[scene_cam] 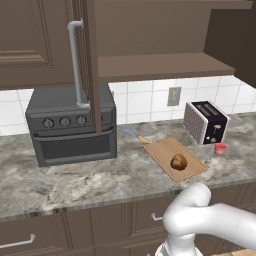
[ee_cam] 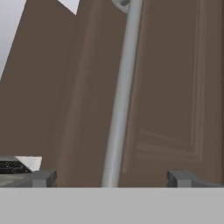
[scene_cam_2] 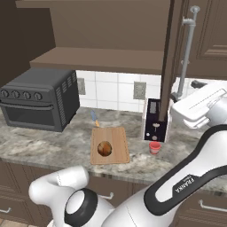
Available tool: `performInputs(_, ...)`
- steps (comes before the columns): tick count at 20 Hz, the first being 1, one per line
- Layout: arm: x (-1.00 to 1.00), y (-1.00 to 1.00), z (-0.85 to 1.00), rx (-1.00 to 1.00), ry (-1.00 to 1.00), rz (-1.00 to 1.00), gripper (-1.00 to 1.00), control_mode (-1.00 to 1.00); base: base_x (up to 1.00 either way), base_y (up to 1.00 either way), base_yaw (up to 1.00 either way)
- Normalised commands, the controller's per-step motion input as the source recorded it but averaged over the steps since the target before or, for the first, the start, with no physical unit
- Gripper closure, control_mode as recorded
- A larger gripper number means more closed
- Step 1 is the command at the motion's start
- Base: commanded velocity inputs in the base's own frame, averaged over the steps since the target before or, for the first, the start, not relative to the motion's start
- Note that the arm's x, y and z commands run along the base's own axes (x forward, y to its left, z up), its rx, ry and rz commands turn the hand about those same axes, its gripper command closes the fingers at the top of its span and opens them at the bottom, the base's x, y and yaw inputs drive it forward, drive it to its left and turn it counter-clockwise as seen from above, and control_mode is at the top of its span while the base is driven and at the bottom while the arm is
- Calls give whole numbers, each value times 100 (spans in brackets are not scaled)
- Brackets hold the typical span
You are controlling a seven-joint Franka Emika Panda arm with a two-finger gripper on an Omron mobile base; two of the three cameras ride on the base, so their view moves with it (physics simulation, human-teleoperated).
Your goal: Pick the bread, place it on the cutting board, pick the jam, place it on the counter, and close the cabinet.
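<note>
Closing the wall cabinet is the step in hand

The small glossy brown bun [scene_cam: 179, 161] lies on the light tan wooden cutting board [scene_cam: 162, 149], and the tiny red jam jar [scene_cam: 220, 148] stands on the grey-brown marbled stone worktop [scene_cam: 75, 182] just beside the toaster [scene_cam: 205, 121]. The dark brown panelled cabinet door [scene_cam_2: 168, 57] stands open, edge-on. The hand [ee_cam: 109, 178] faces it with fingers spread wide, empty, the long silver bar handle [ee_cam: 121, 96] between them. Next, I judge, it must push the door shut
</note>
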Motion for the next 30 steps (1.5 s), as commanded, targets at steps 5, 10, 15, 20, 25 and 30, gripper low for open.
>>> performInputs(5,0,26,0,0,6,3,-100,-100,0,0,0)
performInputs(10,0,26,0,0,3,3,-100,-100,0,0,0)
performInputs(15,3,23,0,0,2,2,-100,-100,0,0,0)
performInputs(20,5,26,0,0,1,0,-100,-100,0,0,0)
performInputs(25,8,25,4,0,1,0,-100,-100,0,0,0)
performInputs(30,8,25,6,0,1,0,-100,-100,0,0,0)
